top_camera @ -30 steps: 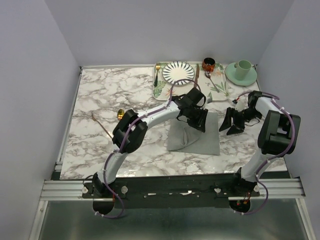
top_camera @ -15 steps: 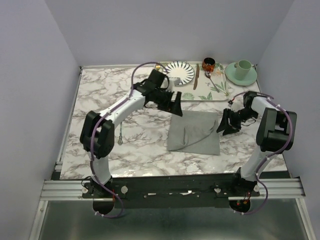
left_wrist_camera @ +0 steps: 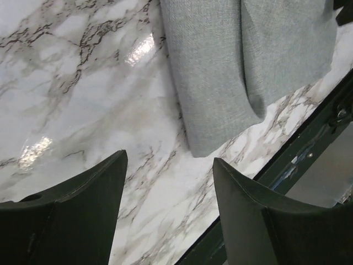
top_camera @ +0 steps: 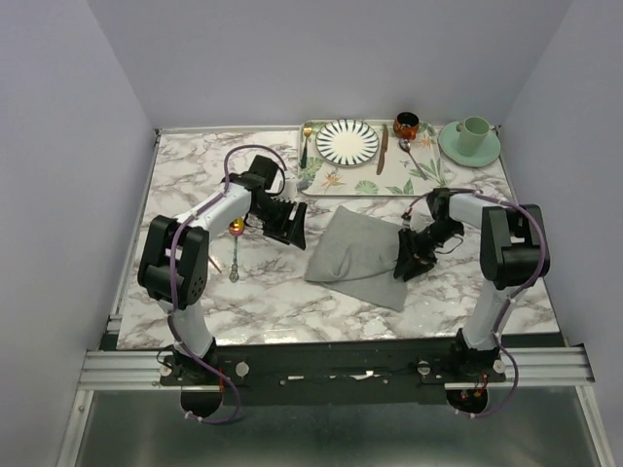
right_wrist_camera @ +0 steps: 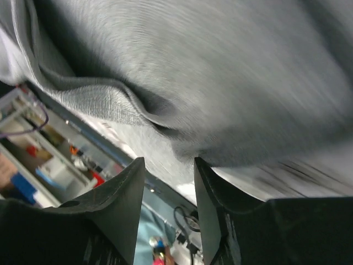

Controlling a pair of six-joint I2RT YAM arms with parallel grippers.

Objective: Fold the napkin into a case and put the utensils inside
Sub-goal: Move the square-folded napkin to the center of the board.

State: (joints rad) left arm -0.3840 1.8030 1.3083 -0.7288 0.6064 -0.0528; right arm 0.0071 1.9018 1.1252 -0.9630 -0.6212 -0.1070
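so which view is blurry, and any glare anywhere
Right wrist: the napkin is smeared by motion blur. Left wrist: sharp, with two bright glare patches on the table. Top: sharp and evenly lit, only soft shadows.

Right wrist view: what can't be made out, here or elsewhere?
- Right hand grip on the napkin: right wrist view is blurred, cloth fills much of it; top view too small.
- Napkin's far part: cut off by the left wrist view's top edge.
- Napkin's lower layers: hidden under its top fold, all views.
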